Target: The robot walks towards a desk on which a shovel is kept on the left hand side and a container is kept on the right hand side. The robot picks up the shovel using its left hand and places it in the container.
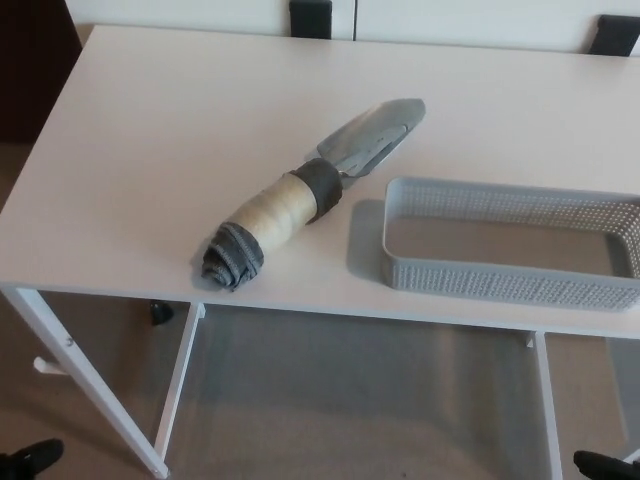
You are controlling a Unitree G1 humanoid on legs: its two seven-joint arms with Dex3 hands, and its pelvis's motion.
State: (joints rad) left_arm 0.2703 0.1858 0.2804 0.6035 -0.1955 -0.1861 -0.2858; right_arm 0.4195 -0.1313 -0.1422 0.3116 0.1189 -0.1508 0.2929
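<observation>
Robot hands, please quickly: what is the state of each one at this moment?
Left hand: only a fingertip in view; the grey metal shovel with the tape-wrapped handle lies unheld on the white desk.
Right hand: only a fingertip in view.

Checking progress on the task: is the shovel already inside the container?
No. The shovel lies on the desk to the left of the empty container.
</observation>
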